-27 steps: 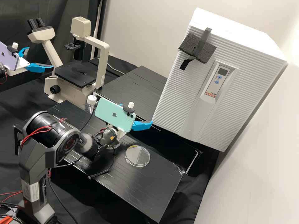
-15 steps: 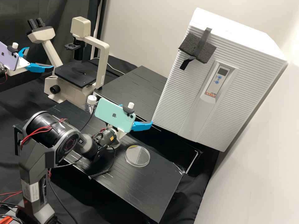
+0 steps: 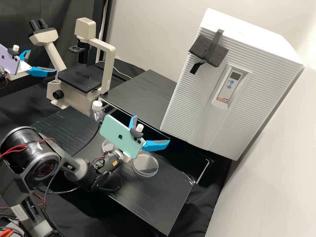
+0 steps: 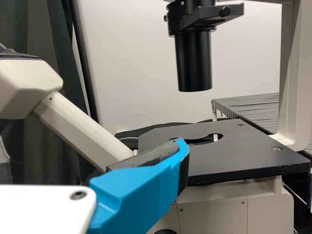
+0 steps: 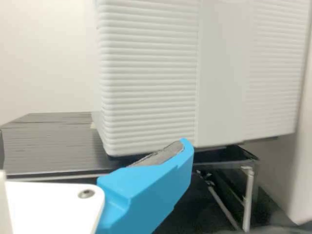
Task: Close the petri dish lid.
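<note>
In the high view, a clear round petri dish [image 3: 145,165] lies flat on the black bench top [image 3: 154,200]. A second clear round piece [image 3: 106,144] shows partly behind the green phone and the right arm; whether it is a lid or a dish I cannot tell. My right gripper [image 3: 152,129] is open and empty, raised above the bench just beyond the first dish. At the upper left, my left gripper [image 3: 43,60] stands open and empty beside the microscope. One blue finger each of the left gripper [image 4: 141,190] and the right gripper [image 5: 144,190] shows in their wrist views.
A white ribbed cabinet [image 3: 200,108] stands at the right, beyond the right gripper. The microscope [image 3: 79,79] is at the back left, and a bottle [image 3: 96,110] stands near it. Behind the bench lies a second black platform [image 3: 141,95].
The right arm has drawn back to the left and tilted, its gripper shifting slightly down and right with more of its far finger showing. The second round piece has come into sight. The left arm stays still.
</note>
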`<move>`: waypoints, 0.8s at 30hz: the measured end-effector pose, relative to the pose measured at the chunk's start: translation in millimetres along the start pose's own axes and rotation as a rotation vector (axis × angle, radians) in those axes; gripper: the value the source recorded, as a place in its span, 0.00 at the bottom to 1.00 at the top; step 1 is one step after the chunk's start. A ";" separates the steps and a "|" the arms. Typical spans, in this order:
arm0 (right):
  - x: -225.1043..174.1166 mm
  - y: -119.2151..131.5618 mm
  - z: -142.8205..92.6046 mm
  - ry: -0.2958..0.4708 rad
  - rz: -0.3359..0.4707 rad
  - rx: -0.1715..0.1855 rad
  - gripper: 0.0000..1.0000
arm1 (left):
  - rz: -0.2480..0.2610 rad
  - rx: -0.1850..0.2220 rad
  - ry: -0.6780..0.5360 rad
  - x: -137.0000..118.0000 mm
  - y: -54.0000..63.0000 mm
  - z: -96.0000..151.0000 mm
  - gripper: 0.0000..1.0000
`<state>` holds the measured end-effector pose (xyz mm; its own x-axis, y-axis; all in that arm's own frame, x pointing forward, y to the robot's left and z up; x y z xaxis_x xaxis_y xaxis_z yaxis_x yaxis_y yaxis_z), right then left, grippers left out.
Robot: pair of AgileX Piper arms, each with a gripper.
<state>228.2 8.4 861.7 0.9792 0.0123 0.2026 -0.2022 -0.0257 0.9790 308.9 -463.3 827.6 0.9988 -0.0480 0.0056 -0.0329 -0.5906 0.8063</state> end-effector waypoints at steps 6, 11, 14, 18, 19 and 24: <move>-16.7 -0.2 14.8 -0.046 -0.005 -0.016 1.00 | 0.000 0.000 0.000 0.0 0.0 0.0 1.00; -24.3 2.9 23.8 -0.077 -0.004 -0.023 1.00 | 0.000 0.000 0.000 0.0 0.0 0.0 1.00; -27.6 3.8 27.6 -0.093 -0.004 -0.017 1.00 | 0.000 0.000 0.000 0.0 0.0 0.0 1.00; -33.3 4.2 33.0 -0.123 -0.002 -0.010 1.00 | 0.000 0.000 0.000 0.0 0.0 0.0 1.00; -34.8 3.9 34.1 -0.130 -0.003 -0.010 1.00 | 0.000 0.000 0.000 0.0 0.0 0.0 1.00; -40.7 0.8 36.8 -0.141 -0.025 -0.013 1.00 | 0.000 0.000 0.000 0.0 0.0 0.0 1.00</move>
<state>188.8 -29.0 853.5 0.9763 -0.1282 0.1742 -0.1774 -0.0143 0.9840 308.9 -463.3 827.6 0.9988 -0.0480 0.0056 -0.0329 -0.5906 0.8063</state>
